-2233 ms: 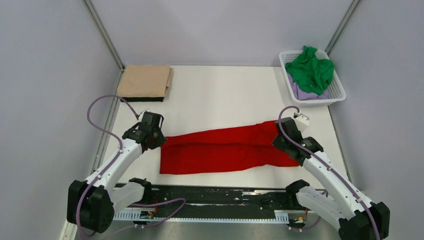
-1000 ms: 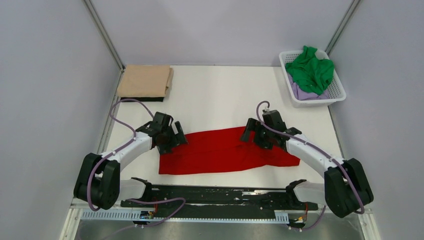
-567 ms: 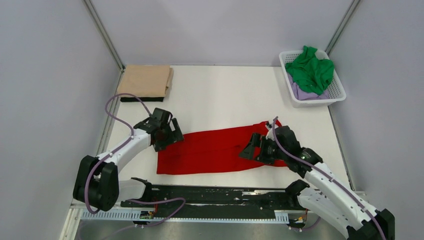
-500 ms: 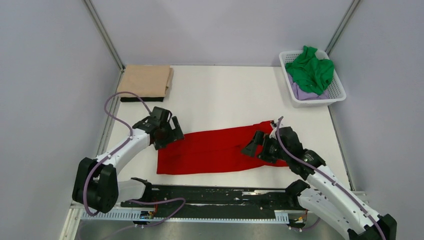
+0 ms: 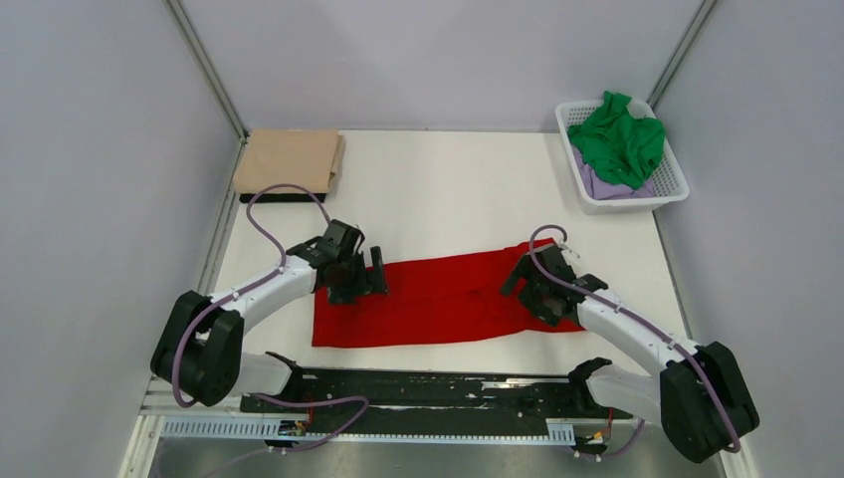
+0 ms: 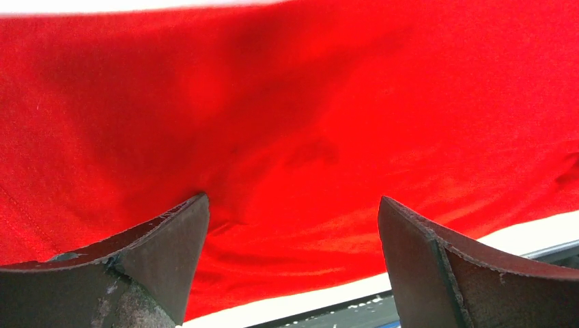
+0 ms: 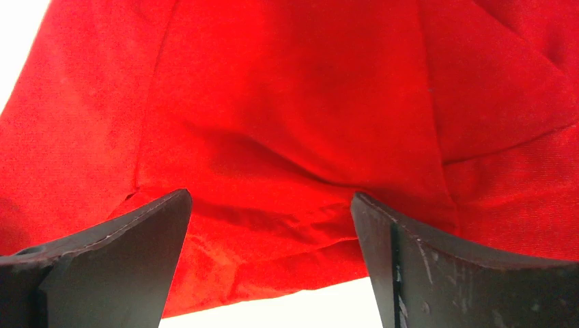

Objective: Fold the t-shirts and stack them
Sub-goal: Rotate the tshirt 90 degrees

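We see a white surface (image 5: 448, 189) enclosed by pale grey walls, with both arms reaching in from the bottom of the top view. The red t-shirt (image 5: 438, 299) lies across the lower middle of that frame as a long, flattened band running left to right, and its right end is creased and a little bunched. The left end effector (image 5: 373, 271) sits over the band's upper left corner. In its wrist view we see its two fingers spread wide with only red cloth beyond them, gripping nothing. The right end effector (image 5: 520, 274) sits over the band's upper right part, its fingers likewise parted and empty, with a folded seam of the shirt showing between them. We cannot tell whether either pair of fingertips touches the cloth. In the upper left of the frame the tan t-shirt (image 5: 289, 159) rests neatly folded. In the upper right a white basket (image 5: 642, 204) holds the crumpled green t-shirt (image 5: 619, 139) on top of the lilac t-shirt (image 5: 597, 184).
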You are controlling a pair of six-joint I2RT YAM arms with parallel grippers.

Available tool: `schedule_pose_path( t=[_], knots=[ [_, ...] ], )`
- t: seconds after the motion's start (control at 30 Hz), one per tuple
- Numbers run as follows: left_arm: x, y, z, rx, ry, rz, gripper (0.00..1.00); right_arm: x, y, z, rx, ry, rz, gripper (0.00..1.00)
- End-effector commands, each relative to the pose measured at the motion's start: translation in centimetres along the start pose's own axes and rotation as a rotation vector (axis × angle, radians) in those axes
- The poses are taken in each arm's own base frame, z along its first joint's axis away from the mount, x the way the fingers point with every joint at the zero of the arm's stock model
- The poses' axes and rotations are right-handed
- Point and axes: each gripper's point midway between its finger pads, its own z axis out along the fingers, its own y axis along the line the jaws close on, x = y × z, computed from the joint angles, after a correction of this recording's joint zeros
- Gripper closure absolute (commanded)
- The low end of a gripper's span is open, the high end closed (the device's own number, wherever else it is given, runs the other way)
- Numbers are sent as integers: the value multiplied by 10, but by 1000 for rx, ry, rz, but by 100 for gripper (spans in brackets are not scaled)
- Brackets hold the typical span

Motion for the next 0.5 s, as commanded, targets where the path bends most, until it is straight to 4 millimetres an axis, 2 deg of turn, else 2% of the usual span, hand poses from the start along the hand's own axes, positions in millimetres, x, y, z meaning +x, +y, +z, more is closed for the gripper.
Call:
schedule_pose_path(
  t=[0.0,0.07,0.17,0.27,0.33,0.47],
  knots=[
    [21,22,10,-58,49,15,0,1,-25,24,109,-1,67,0],
    [31,30,12,-78,72,9,0,3,-31,33,135,17,79,0],
    [44,32,15,-58,110,6,0,-12,-27,49,116,7,100,0],
    [60,29,15,-30,159,22,0,-46,-13,70,68,-17,137,0],
    [71,25,12,-19,181,38,0,-83,8,85,28,-60,128,0],
    [91,1,5,67,217,109,0,-136,44,121,9,-78,30,0]
  ],
)
